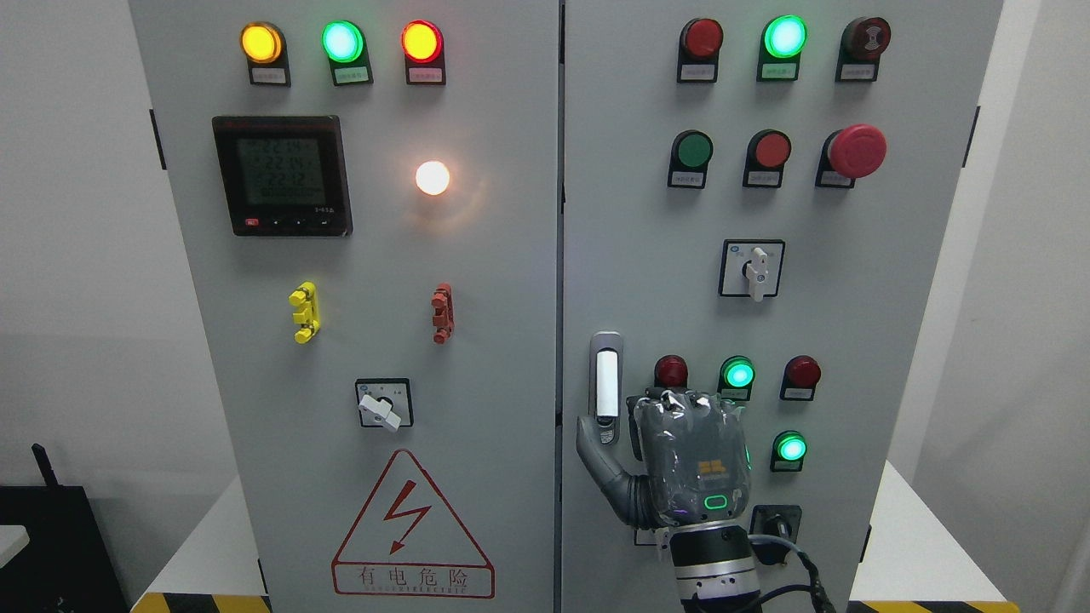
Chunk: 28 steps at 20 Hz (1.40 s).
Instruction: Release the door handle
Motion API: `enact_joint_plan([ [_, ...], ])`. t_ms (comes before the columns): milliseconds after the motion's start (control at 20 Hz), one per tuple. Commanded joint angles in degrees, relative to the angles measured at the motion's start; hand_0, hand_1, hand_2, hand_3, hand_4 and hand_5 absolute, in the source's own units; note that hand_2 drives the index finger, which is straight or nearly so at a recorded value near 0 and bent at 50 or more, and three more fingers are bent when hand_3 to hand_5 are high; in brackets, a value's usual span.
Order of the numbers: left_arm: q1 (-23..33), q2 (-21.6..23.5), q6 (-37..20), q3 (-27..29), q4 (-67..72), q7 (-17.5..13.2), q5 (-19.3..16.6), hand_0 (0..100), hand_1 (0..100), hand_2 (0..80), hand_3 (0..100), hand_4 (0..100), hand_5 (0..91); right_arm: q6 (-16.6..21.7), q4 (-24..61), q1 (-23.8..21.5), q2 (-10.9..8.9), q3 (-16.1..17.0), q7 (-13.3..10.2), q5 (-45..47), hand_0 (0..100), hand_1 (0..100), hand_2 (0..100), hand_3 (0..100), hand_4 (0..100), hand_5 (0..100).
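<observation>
Item, nearest: right hand [681, 460], grey, wrapped in clear film, rising from the bottom edge right of centre on a ribbed wrist with a black cable. Back of the hand faces the camera; a green light ring glows near the wrist. Fingers [690, 409] are curled forward toward the panel, their tips hidden, gripping nothing visible. Thumb [596, 447] is spread out to the left, its tip at the lower end of the door handle, seemingly touching it; contact cannot be confirmed.

Item: door handle [606, 383], a vertical silver recessed plate with a white upright lever, a keyhole section at its foot. Set on the left margin of the right cabinet door [647, 255], just beside the centre seam, at lower-middle height.

Item: left cabinet door [511, 340], grey, closed, flush beside the right one.

Item: warning triangle [412, 528], red outline with lightning bolt, low on the left door.

Item: green lamp [737, 374], lit, just above the hand's knuckles.
</observation>
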<state>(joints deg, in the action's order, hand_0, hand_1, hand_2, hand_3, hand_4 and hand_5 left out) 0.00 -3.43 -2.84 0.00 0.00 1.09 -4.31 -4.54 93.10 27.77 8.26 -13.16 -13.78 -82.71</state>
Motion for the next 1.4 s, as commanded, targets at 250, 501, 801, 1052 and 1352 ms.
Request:
enact_joint_plan([
  [250, -0.18, 0.0, 0.03, 0.09, 0.53, 0.05, 0.0, 12, 39, 0.0, 0, 0, 0.0, -0.03, -0.02, -0.08, 0.0, -0.02, -0.02, 0.0, 44, 8, 100, 100, 100, 100],
  [501, -0.18, 0.0, 0.03, 0.09, 0.53, -0.04, 0.0, 12, 39, 0.0, 0, 0, 0.0, -0.03, -0.02, -0.08, 0.0, -0.02, -0.02, 0.0, 44, 9, 100, 100, 100, 100],
  [801, -0.18, 0.0, 0.03, 0.09, 0.53, 0.05, 0.0, 12, 39, 0.0, 0, 0, 0.0, -0.03, 0.07, -0.08, 0.0, 0.06, -0.02, 0.0, 45, 10, 100, 100, 100, 100],
  [1052, -0.18, 0.0, 0.03, 0.09, 0.53, 0.05, 0.0, 12, 39, 0.0, 0, 0, 0.0, -0.03, 0.07, -0.17, 0.0, 0.06, -0.02, 0.0, 45, 10, 100, 100, 100, 100],
  [1352, -0.18, 0.0, 0.03, 0.09, 0.53, 0.05, 0.0, 12, 39, 0.0, 0, 0, 0.0, -0.03, 0.07, -0.08, 0.0, 0.15, -0.02, 0.0, 45, 10, 100, 100, 100, 100],
])
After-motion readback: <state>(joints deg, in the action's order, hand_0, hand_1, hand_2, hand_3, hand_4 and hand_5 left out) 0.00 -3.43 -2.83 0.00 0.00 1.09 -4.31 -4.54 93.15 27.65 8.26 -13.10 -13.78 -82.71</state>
